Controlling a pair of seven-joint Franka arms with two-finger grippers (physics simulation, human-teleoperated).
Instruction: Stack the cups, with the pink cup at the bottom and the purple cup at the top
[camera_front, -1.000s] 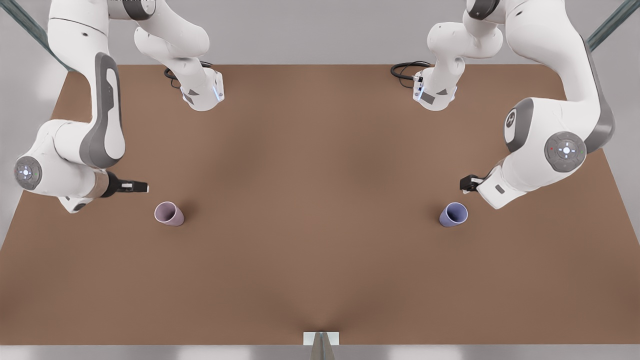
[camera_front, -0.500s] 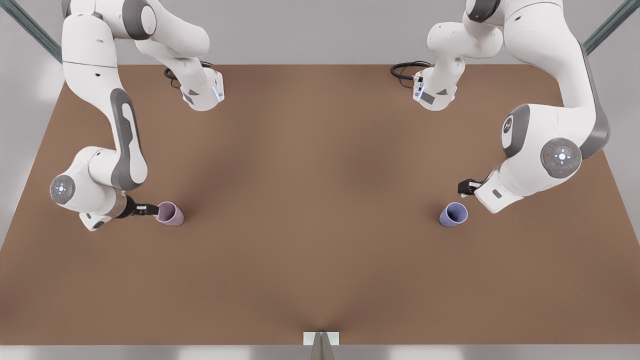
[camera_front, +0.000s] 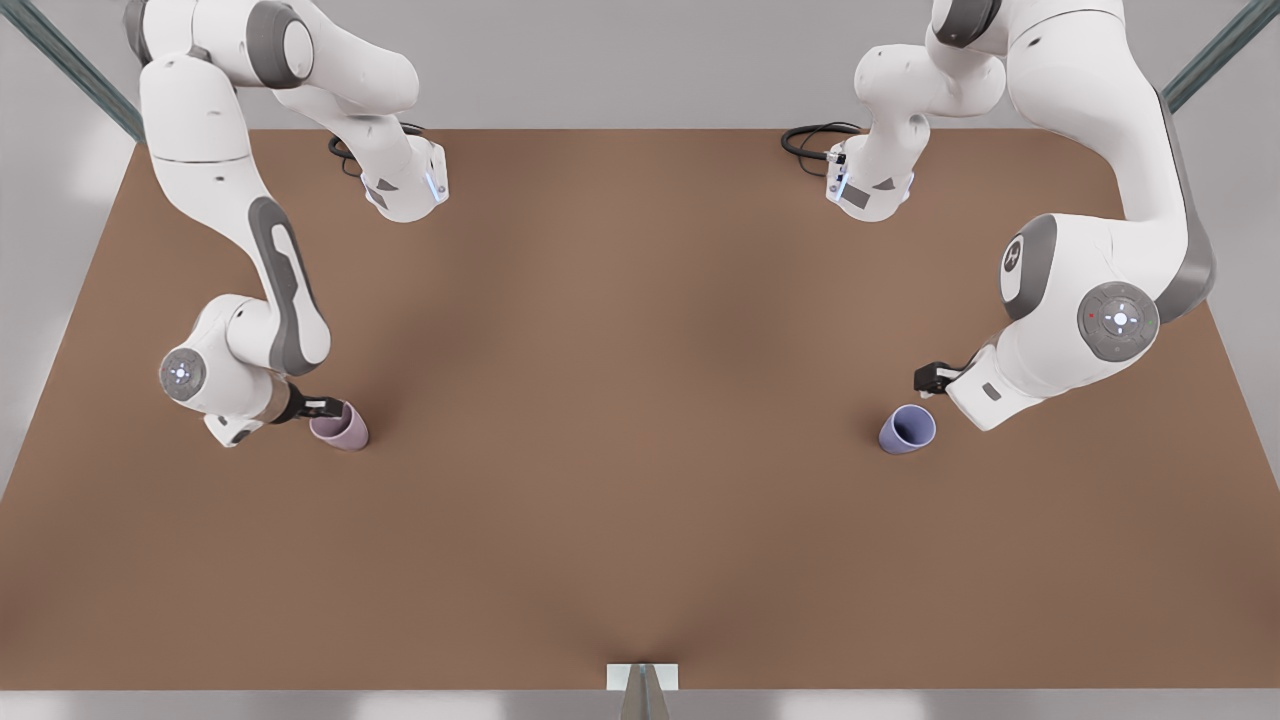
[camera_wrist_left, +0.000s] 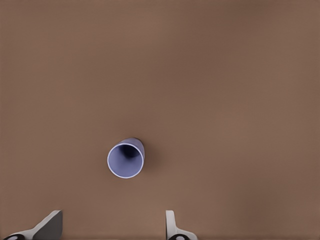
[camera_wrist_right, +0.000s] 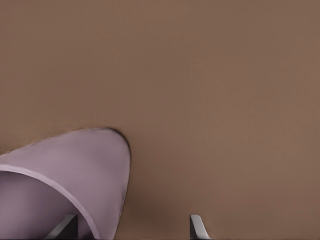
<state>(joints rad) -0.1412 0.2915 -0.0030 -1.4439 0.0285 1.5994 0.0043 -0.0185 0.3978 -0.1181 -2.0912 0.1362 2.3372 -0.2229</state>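
Observation:
The pink cup (camera_front: 341, 429) stands upright on the brown table (camera_front: 620, 400), toward the front view's left. My right gripper (camera_front: 322, 407) is at its rim, open. In the right wrist view the pink cup's wall (camera_wrist_right: 85, 170) runs between the two fingertips of the right gripper (camera_wrist_right: 131, 227). The purple cup (camera_front: 907, 429) stands upright toward the front view's right. My left gripper (camera_front: 930, 378) hovers just behind and above it, apart from it. The left wrist view looks down into the purple cup (camera_wrist_left: 125, 159), and the left gripper (camera_wrist_left: 112, 229) is open and holds nothing.
Both arm bases (camera_front: 405, 185) (camera_front: 868, 188) sit at the table's back edge with black cables (camera_front: 812, 138) beside them. A small grey bracket (camera_front: 642, 678) sits at the middle of the front edge. A wide stretch of bare table lies between the cups.
My right arm swung in and down toward the pink cup, and its gripper now sits at the rim. My left arm shifted only slightly. Neither cup has moved.

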